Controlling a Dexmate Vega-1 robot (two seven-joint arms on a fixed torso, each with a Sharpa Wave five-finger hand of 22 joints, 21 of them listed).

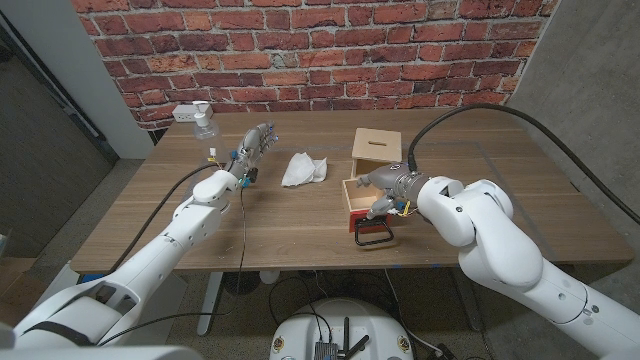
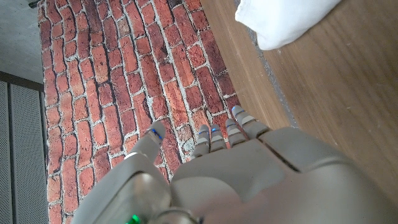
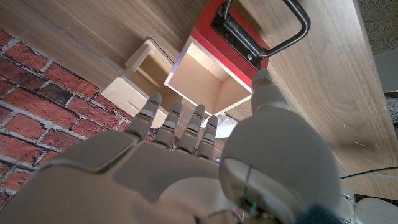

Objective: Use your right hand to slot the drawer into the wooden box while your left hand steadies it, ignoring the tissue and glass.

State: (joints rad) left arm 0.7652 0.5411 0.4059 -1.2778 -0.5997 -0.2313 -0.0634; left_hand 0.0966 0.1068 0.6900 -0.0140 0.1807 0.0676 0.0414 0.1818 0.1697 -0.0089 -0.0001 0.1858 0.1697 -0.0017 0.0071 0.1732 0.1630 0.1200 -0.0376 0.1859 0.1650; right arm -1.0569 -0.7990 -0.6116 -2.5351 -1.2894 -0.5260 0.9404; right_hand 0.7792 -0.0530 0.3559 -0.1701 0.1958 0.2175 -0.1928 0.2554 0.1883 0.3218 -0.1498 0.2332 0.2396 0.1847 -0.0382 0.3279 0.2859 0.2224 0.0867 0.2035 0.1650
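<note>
With the red-fronted wooden drawer [image 1: 358, 205] lying just near of the pale wooden box [image 1: 377, 151], the right hand [image 1: 383, 190], fingers extended over it and gripping nothing, should push it squarely while the open left hand [image 1: 252, 146] crosses to brace the box.

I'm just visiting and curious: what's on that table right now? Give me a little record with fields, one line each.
wooden box: stands just right of the table's centre, below the brick wall
drawer: red front with black handle, out of the box, in front of it
right hand: over the drawer, fingers spread; grip unclear
left hand: raised, fingers apart, holding nothing, away from the box
tissue: crumpled, between the hands
glass: clear bottle at the far left edge
</note>
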